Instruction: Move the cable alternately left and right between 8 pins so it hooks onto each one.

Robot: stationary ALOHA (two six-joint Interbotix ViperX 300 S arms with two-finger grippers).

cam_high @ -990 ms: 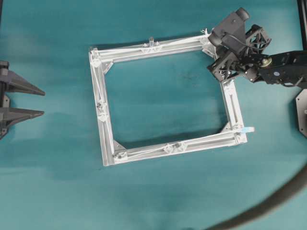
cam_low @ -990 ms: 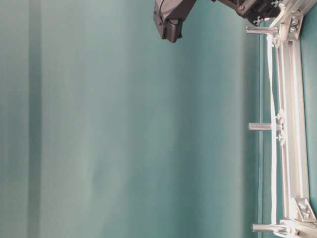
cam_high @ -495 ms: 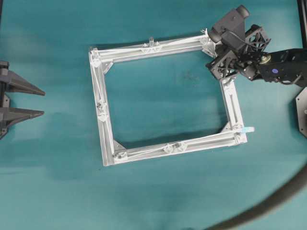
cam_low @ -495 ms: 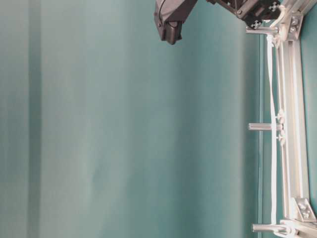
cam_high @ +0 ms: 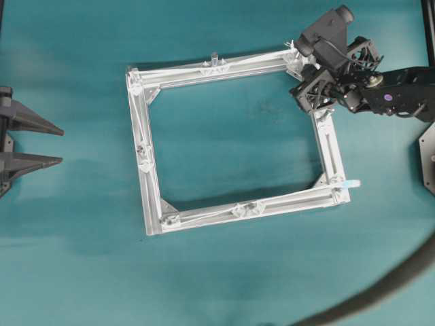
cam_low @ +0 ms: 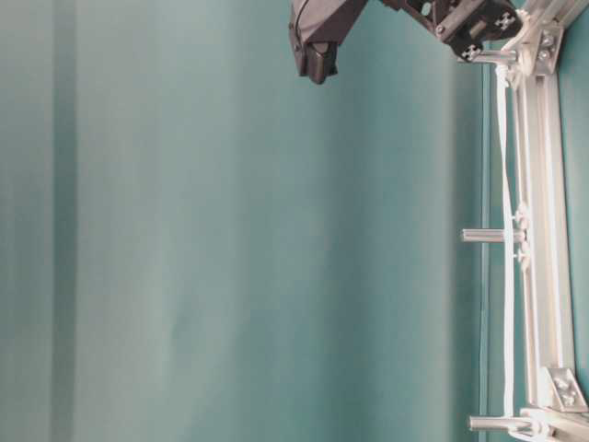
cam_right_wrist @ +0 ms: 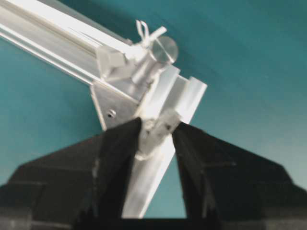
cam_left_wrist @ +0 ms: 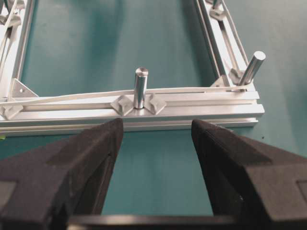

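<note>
The overhead view looks straight down on the whole frame (cam_high: 234, 139) and bench (cam_high: 217, 272). The table-level view, turned sideways, looks low along 1 bar near the frame's corner. Each of the 2 wrist views looks out close between its own fingers (cam_left_wrist: 91, 158), the left at a pin (cam_left_wrist: 140, 88) on the near bar, the right at the corner the table-level view also shows.

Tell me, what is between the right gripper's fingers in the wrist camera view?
A small clear clip on the silver frame sits between the right gripper fingers. Whether the cable passes there is too blurred to tell.
</note>
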